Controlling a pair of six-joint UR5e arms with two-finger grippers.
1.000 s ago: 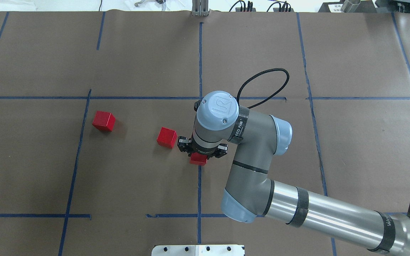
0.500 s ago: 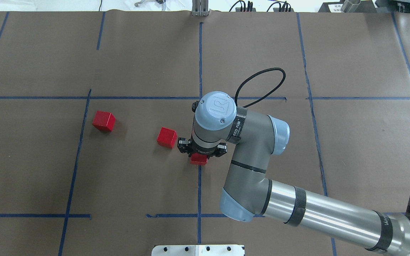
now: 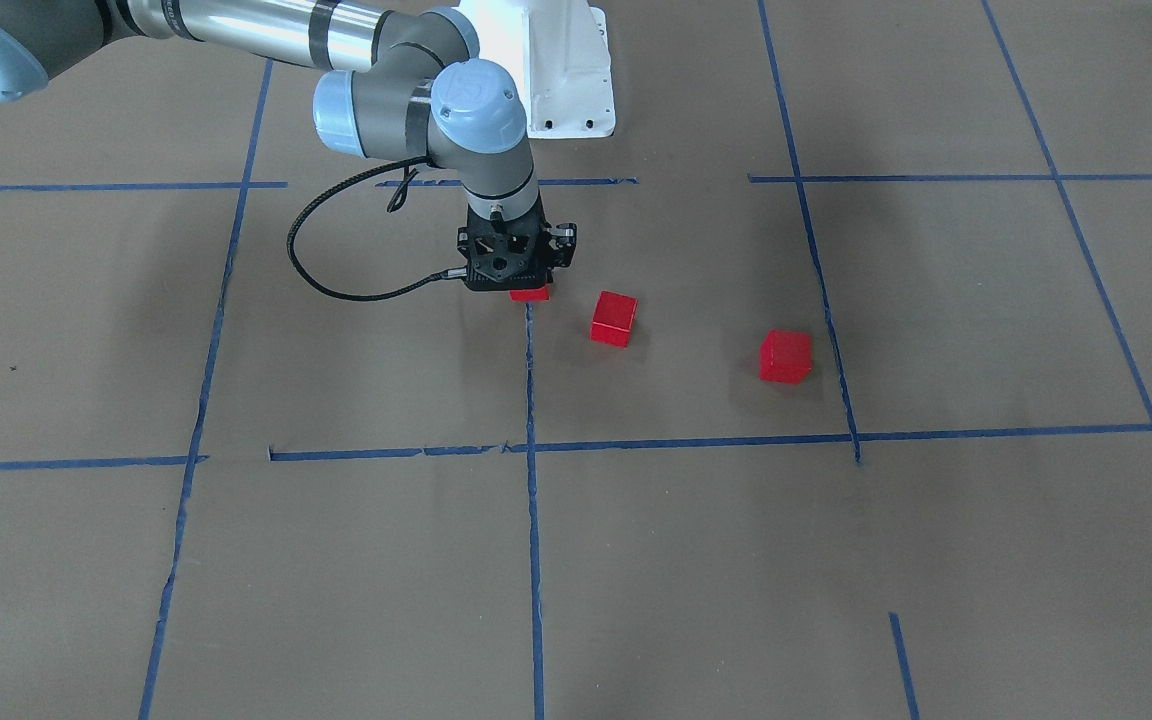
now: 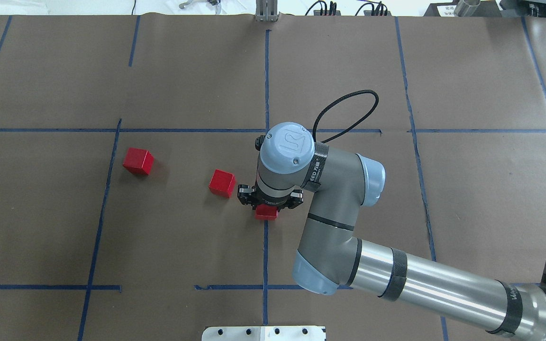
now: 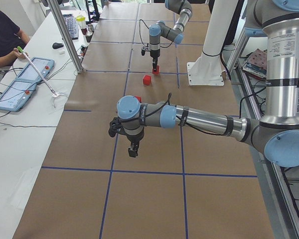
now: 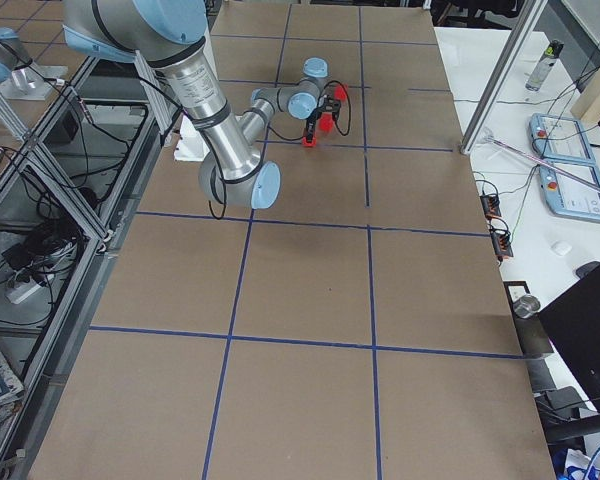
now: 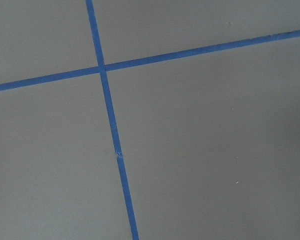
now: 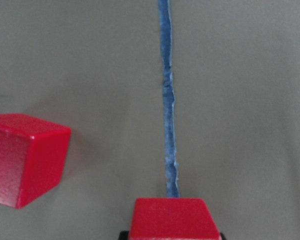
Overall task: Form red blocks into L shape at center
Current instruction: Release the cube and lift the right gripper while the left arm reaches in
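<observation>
My right gripper (image 4: 267, 206) is shut on a red block (image 4: 266, 213) and holds it low over the long blue tape line (image 4: 267, 94) at the center of the brown paper. The block also shows in the front view (image 3: 530, 293) and at the bottom of the right wrist view (image 8: 172, 218). A second red block (image 4: 222, 183) lies just left of the gripper, apart from it. A third red block (image 4: 138, 161) lies farther left near another tape line. My left gripper (image 5: 133, 149) shows only in the left side view, over bare paper; it is open.
The robot's white base (image 4: 263, 333) is at the near table edge. A black cable (image 4: 349, 111) loops from the right wrist. Blue tape lines (image 4: 192, 130) cross the paper. An operator's desk with tablets (image 5: 25, 84) stands beyond the far edge.
The right wrist has come down slightly with the red block in it. The other two blocks have not moved.
</observation>
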